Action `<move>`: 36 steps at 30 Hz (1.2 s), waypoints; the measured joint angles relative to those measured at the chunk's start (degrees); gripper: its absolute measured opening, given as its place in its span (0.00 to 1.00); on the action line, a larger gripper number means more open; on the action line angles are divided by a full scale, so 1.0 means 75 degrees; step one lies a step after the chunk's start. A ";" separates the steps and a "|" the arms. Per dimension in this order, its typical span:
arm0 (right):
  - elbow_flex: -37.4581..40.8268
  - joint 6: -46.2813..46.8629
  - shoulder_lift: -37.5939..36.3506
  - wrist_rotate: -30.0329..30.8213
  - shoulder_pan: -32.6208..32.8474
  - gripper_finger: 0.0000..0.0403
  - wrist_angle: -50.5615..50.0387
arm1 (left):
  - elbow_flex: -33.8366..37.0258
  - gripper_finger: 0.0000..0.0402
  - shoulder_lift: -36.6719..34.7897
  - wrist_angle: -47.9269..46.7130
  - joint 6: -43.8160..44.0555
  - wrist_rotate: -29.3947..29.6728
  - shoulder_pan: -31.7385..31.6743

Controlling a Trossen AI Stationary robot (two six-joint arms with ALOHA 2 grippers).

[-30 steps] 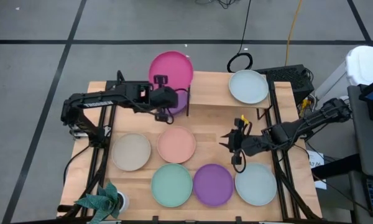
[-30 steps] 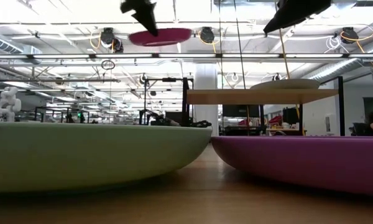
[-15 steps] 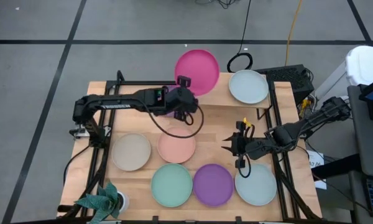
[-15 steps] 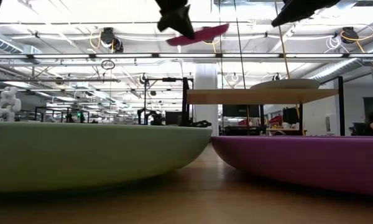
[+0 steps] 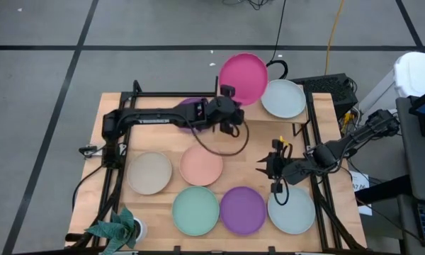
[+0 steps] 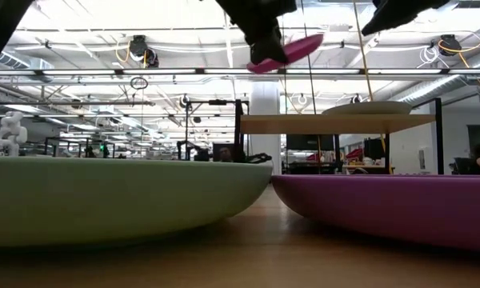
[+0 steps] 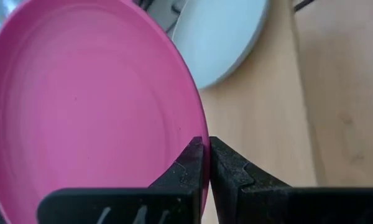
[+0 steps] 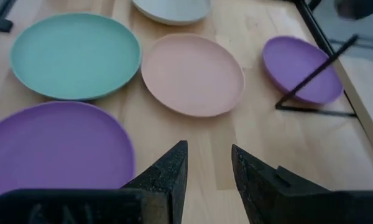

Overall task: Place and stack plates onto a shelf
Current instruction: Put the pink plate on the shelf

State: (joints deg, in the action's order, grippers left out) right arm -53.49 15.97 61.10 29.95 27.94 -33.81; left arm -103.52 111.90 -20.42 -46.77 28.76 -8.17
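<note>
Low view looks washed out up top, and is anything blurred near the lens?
Low view: bright ceiling lights leave the left gripper a silhouette gripping the magenta plate; the mint green plate and purple plate loom soft-edged by the lens. Left wrist view: evenly lit, the magenta plate's rim sharp.

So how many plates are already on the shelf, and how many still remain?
Done: one round pale grey-blue plate lies on the small light-wood shelf.

In hand: the left pincer is shut on the round magenta plate, held above the shelf beside it.

Left: six plates on the tabletop, namely purple beside the shelf, beige, peach, mint green, purple and grey-blue. The right pincer hangs open.
</note>
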 joint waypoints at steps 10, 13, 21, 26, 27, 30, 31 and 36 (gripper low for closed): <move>0.0000 0.0469 -0.0009 -0.0012 0.0049 0.27 -0.0351 | -0.0835 0.04 0.0832 -0.0686 0.0731 -0.0407 -0.0321; 0.0000 0.0472 -0.0009 -0.0015 0.0119 0.27 -0.0357 | -0.0840 0.04 0.0931 -0.0739 0.0950 -0.0442 -0.0359; 0.0000 0.0527 -0.0009 -0.0009 0.0248 0.27 -0.0386 | -0.0840 0.04 0.0938 -0.1401 0.1743 -0.0734 -0.0381; 0.0000 0.0584 -0.0009 -0.0002 0.0248 0.27 -0.0386 | -0.0842 0.04 0.0973 -0.1514 0.1941 -0.1178 -0.0396; 0.0000 0.0585 -0.0007 -0.0002 0.0248 0.27 -0.0383 | -0.0842 0.04 0.0990 -0.1524 0.1942 -0.1183 -0.0396; 0.0000 0.0606 -0.0006 -0.0003 0.0248 0.27 -0.0383 | -0.0840 0.04 0.1011 -0.1585 0.1968 -0.1329 -0.0402; 0.0000 0.0614 -0.0006 -0.0003 0.0248 0.27 -0.0384 | -0.0840 0.04 0.1024 -0.1585 0.1971 -0.1404 -0.0402; 0.0003 0.0686 -0.0006 -0.0013 0.0248 0.27 -0.0383 | -0.0840 0.04 0.1116 -0.1847 0.2056 -0.1548 -0.0486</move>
State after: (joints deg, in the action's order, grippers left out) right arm -53.47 21.12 61.06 29.86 29.80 -36.69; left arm -109.82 120.27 -34.28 -31.35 17.15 -11.81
